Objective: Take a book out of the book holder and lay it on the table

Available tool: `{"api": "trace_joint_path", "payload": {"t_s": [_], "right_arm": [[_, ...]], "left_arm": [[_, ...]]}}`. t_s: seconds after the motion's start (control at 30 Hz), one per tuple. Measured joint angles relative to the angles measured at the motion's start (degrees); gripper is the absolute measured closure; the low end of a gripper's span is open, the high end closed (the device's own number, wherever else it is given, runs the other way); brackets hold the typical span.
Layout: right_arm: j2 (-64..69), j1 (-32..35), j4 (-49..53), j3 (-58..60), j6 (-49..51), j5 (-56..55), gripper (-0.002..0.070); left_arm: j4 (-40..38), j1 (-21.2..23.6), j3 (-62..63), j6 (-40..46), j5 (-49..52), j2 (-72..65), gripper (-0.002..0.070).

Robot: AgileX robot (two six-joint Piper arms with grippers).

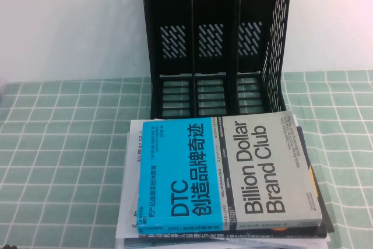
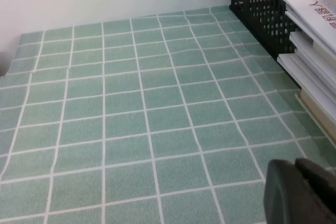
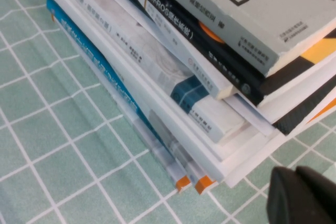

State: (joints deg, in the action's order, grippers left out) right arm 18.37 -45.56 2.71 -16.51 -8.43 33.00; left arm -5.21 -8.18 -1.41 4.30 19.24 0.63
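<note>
The task looks finished: all three slots of the black book holder (image 1: pixel 218 45) at the table's (image 1: pixel 58 161) far edge are empty, and the one DTC book (image 1: pixel 224 173) lies flat atop a stack of several books (image 3: pixel 173 87) near the front edge. The left gripper (image 2: pixel 299 192) hovers over bare cloth left of the stack, the right gripper (image 3: pixel 304 195) beside its corner; both claws are clenched.
</note>
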Motion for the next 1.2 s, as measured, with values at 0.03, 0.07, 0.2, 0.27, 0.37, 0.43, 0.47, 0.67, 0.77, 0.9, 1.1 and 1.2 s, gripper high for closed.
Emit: {"api": "trace_joint_path", "payload": {"t_s": [0.03, 0.07, 0.2, 0.27, 0.37, 0.43, 0.47, 0.67, 0.77, 0.9, 1.1, 1.2], "right_arm": [[0.0, 0.0, 0.0, 0.0, 0.0, 0.0, 0.0678], [0.0, 0.0, 0.0, 0.0, 0.0, 0.0, 0.0678], [0.0, 0.0, 0.0, 0.0, 0.0, 0.0, 0.0678], [0.0, 0.0, 0.0, 0.0, 0.0, 0.0, 0.0678], [0.0, 0.0, 0.0, 0.0, 0.0, 0.0, 0.0678], [0.0, 0.0, 0.0, 0.0, 0.0, 0.0, 0.0678], [0.0, 0.0, 0.0, 0.0, 0.0, 0.0, 0.0678], [-0.1, 0.4, 0.5, 0.8, 0.1, -0.2, 0.0678], [-0.6, 3.3, 4.0, 1.6, 1.8, -1.7, 0.0678], [-4.5, 13.3, 6.0, 3.1, 2.3, -6.6, 0.0678], [-15.2, 31.5, 6.4, 7.1, 2.3, -10.1, 0.0678], [-18.7, 36.1, 6.0, 10.6, 2.3, -12.0, 0.0678]], "left_arm": [[0.0, 0.0, 0.0, 0.0, 0.0, 0.0, 0.0678], [0.0, 0.0, 0.0, -0.1, 0.0, 0.0, 0.0678], [0.0, 0.0, 0.0, -0.1, 0.0, 0.0, 0.0678], [0.0, 0.0, 0.0, -0.1, 0.0, 0.0, 0.0678], [0.0, 0.0, 0.0, -0.1, 0.0, 0.0, 0.0678], [0.0, 0.0, 0.0, -0.1, 0.0, 0.0, 0.0678], [0.0, 0.0, 0.0, -0.1, 0.0, 0.0, 0.0678], [0.0, 0.0, 0.0, -0.1, 0.0, 0.0, 0.0678], [0.0, 0.0, 0.0, -0.1, 0.1, 0.0, 0.0678], [0.0, 0.0, 0.0, -0.1, 0.1, 0.0, 0.0678], [0.1, 0.0, 0.0, -0.1, 0.1, 0.0, 0.0678], [0.1, 0.0, 0.0, -0.1, 0.1, 0.1, 0.0678]]}}
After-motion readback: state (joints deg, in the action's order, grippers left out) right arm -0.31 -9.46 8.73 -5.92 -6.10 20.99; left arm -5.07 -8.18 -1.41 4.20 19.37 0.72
